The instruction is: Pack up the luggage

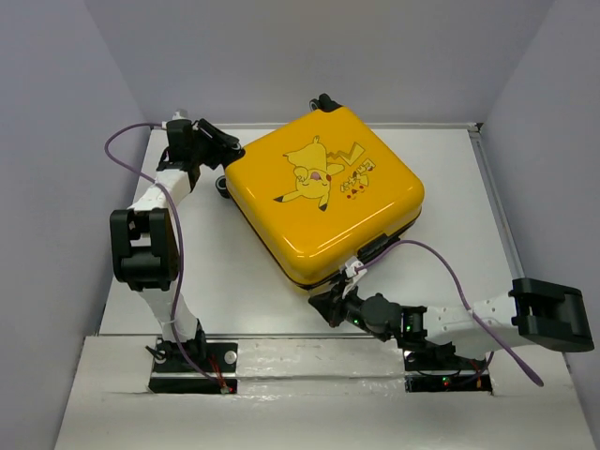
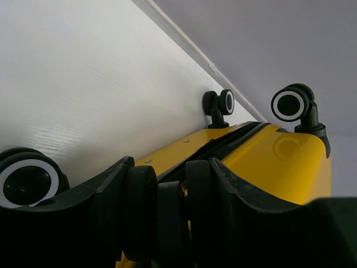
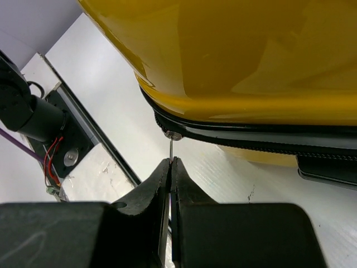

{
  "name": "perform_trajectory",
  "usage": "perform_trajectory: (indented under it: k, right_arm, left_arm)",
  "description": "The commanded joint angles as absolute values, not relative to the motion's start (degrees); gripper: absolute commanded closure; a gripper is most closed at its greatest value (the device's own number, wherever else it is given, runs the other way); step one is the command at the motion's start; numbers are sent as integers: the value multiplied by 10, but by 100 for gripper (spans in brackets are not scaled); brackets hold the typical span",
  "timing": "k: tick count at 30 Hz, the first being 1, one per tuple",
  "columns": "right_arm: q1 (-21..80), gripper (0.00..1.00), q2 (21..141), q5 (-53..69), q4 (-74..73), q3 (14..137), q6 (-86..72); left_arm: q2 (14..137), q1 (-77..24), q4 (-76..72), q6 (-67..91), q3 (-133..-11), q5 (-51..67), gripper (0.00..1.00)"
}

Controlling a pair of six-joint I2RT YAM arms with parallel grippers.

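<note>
Luggage [image 1: 323, 202] shell: hard yellow plastic, glossy enough to throw reflections. Along its seam the zipper band [image 3: 251, 137] is black and finely ribbed. Zipper pull [image 3: 170, 148] below that seam is thin bright metal. My right fingers [image 3: 189, 190] are matt black plastic. Caster wheel [image 2: 170, 218] at the luggage's corner is dull black. Table [image 1: 450, 187] under the luggage is white, matt, faintly ribbed.

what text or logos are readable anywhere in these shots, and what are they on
red lettering beside the Pikachu cartoon on the luggage lid: too small to read
round embossed mark on the luggage shell, left wrist view: no letters legible
nothing else in the three views carries text
</note>
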State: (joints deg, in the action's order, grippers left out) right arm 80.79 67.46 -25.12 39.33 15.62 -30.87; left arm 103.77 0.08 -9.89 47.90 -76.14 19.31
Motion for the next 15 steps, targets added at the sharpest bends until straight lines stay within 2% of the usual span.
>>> perform_trajectory:
  k: [1,3,4,9,15]
  right_arm:
    - [826,93,671,-234,381,156,-305]
    - [826,93,671,-236,381,156,-304]
    - [826,93,668,-237,381,156,-305]
    - [814,93,660,-236,370,162,-308]
    - [721,93,634,-178,322,192,-294]
  left_arm:
    - [1020,-9,-112,469,-746,232,73]
    - [1019,-8,-115,471,-746,235,84]
    - [1015,-7,-119,472,-744,235,94]
    - [982,13,-165,472,-702,224,94]
    - [861,62,-211,461,-568,185,94]
